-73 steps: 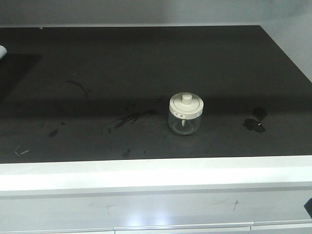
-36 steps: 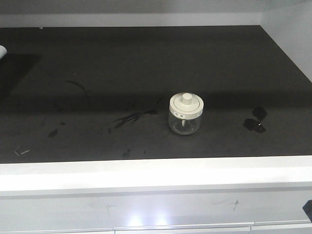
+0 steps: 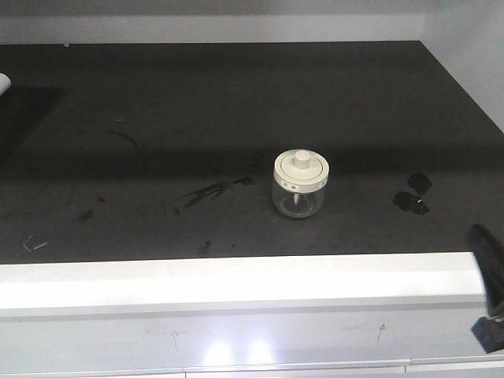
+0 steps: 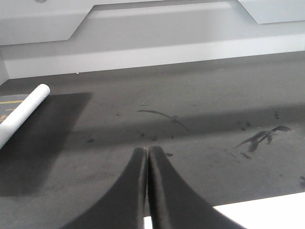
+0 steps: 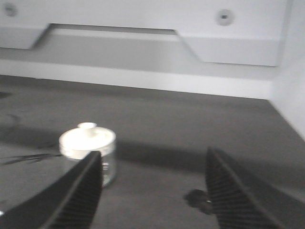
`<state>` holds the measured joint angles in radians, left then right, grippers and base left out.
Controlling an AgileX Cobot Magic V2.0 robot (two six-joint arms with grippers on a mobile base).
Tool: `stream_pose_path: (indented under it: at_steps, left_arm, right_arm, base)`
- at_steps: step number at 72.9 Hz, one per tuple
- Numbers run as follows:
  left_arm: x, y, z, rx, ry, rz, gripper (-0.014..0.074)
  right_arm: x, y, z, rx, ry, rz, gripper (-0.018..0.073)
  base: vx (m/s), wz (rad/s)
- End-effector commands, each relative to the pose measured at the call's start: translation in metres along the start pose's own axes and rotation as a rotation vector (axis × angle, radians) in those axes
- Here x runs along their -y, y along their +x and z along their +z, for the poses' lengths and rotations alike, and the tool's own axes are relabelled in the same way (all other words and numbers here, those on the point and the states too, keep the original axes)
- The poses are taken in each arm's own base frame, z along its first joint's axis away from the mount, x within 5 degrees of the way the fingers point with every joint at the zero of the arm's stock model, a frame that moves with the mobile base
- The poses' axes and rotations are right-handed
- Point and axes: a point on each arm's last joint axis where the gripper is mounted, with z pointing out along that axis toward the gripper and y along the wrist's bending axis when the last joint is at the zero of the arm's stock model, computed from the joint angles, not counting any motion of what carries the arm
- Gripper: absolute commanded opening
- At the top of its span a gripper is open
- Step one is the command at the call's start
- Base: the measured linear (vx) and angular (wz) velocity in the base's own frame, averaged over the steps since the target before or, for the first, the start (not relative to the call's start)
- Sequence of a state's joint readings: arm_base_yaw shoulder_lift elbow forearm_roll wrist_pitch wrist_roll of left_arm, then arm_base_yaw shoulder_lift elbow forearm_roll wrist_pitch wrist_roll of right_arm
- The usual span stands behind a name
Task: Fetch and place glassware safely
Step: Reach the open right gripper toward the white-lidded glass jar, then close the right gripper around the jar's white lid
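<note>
Front view first: exactly one small squat clear glass jar (image 3: 298, 197) stands upright on the flat black worktop (image 3: 331, 94). It's a bit right of the middle and nearer the white front edge (image 3: 236, 283) than the back wall, with its one round cream-white lid (image 3: 300, 169) on, knob up. Nothing touches it. Off to its right, well apart, are two small dark blotches (image 3: 412, 195), and to its left there's a patch of dark scuff marks (image 3: 209, 191). A blurry dark piece of the right arm (image 3: 490, 272) pokes in at the lower right corner, over the front edge and well apart from the jar; can't tell the jaws from here. Left wrist view: the left jaws are closed, two dark fingers (image 4: 126, 195) pressed flat together with nothing between them, low over the worktop near its front edge and pointing at the back wall. One white tube (image 4: 21, 114) lies off to the left. Right wrist view: the right jaws are spread wide, two dark ribbed fingers (image 5: 78, 191), holding nothing. The jar sits ahead, partly hidden behind the picture-left finger rather than between the two, and a bit blurry. One of the dark blotches shows just beside the other finger.
</note>
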<state>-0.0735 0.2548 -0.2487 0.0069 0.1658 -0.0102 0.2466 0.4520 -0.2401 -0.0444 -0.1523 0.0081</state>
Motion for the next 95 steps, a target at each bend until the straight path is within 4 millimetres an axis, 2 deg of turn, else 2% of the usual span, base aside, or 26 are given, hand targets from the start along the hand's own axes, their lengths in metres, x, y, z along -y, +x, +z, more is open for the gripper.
stream_pose_path:
  at_steps: [1, 11, 18, 28, 41, 53, 68, 95]
  left_arm:
    - [0.000, -0.014, 0.000, 0.085, 0.003, -0.017, -0.0007]
    - [0.000, -0.014, 0.000, 0.085, 0.003, -0.017, -0.0007]
    - [0.000, -0.014, 0.000, 0.085, 0.003, -0.017, -0.0007]
    - [0.000, -0.014, 0.000, 0.085, 0.003, -0.017, -0.0007]
    - [0.000, -0.014, 0.000, 0.085, 0.003, -0.017, -0.0007]
    - [0.000, -0.014, 0.000, 0.085, 0.003, -0.017, -0.0007]
    - [0.000, -0.014, 0.000, 0.085, 0.003, -0.017, -0.0007]
    - [0.000, -0.014, 0.000, 0.085, 0.003, -0.017, -0.0007]
  right_arm:
    - [-0.006, -0.015, 0.011, 0.092, -0.054, 0.015, 0.0512]
    - [-0.013, -0.026, 0.039, 0.048, -0.098, 0.052, 0.0510]
    - [-0.014, -0.041, 0.067, 0.027, -0.090, 0.089, 0.0510]
    - [-0.017, -0.051, 0.108, 0.022, -0.091, 0.126, 0.0510]
    - [-0.025, -0.048, 0.159, 0.008, -0.116, 0.114, 0.0510]
    - [-0.032, -0.043, 0.196, -0.028, -0.160, 0.097, 0.0510]
    - [-0.043, -0.036, 0.221, -0.019, -0.249, 0.126, 0.0510]
    - [-0.052, 0.011, 0.244, -0.106, -0.310, 0.104, 0.0510]
  base:
    - [0.00, 0.00]
    - [0.00, 0.00]
    - [0.00, 0.00]
    - [0.00, 0.00]
    - [0.00, 0.00]
    - [0.00, 0.00]
    - [0.00, 0.00]
    - [0.00, 0.00]
